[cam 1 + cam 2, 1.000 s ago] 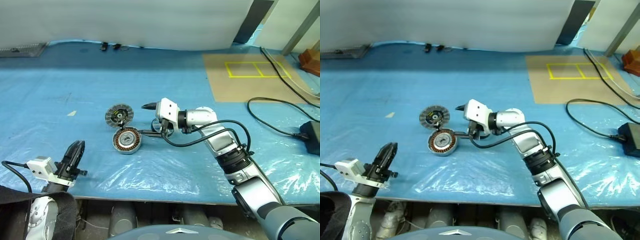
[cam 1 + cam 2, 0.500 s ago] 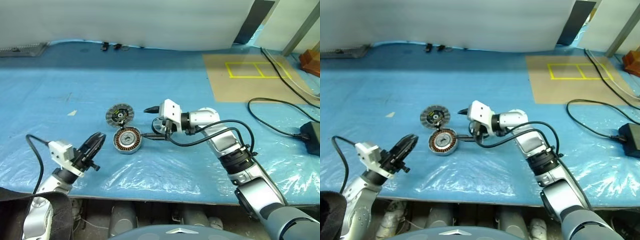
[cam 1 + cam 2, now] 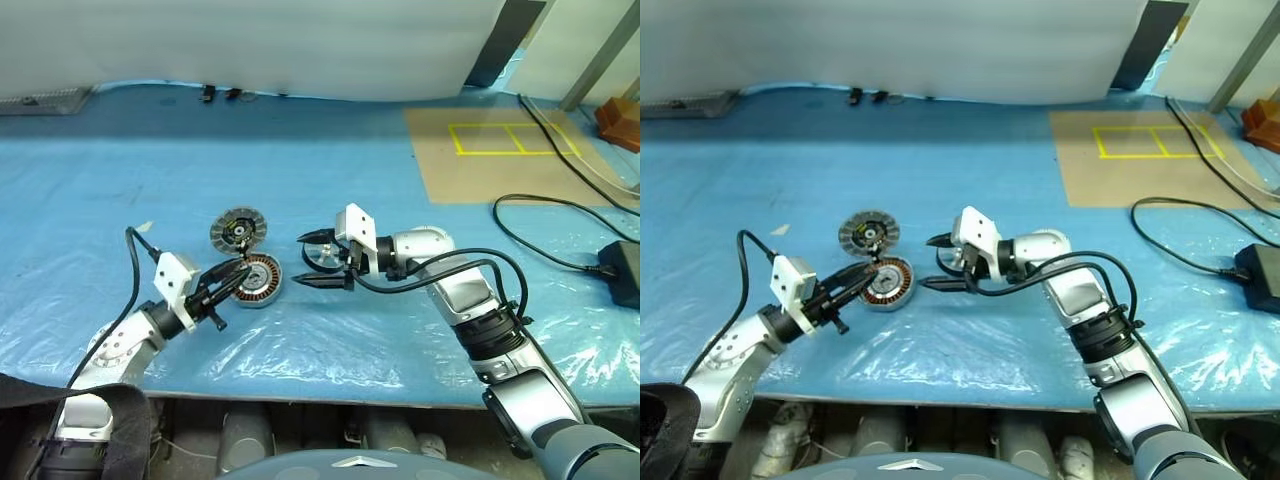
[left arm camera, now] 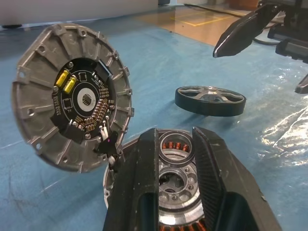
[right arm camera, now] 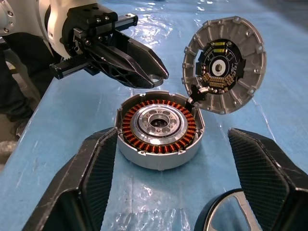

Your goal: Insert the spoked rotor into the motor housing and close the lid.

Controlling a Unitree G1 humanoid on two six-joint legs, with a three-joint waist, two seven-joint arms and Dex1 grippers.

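The motor housing [image 3: 262, 278], a flat disc ringed with copper windings, lies on the blue table. The lid [image 3: 238, 228], a grey ribbed disc with a dark circuit centre, stands tilted at the housing's far edge and touches it. My left gripper [image 3: 236, 276] reaches in level over the housing's near-left rim, its fingers [image 4: 139, 192] narrowly open and holding a small metal ring. The spoked rotor [image 4: 210, 100] lies flat on the table just right of the housing. My right gripper [image 3: 299, 260] hovers open above the rotor [image 3: 325, 258], its tips pointing at the housing [image 5: 159, 127].
Crinkled clear film [image 3: 300, 340] covers the table near the front edge. At the right lie black cables [image 3: 560, 215] and a black power brick [image 3: 622, 272]. A brown board with yellow tape [image 3: 500, 150] sits at the back right.
My left arm has swung in from the front-left table edge to the housing. My right gripper has drawn back a little to the right.
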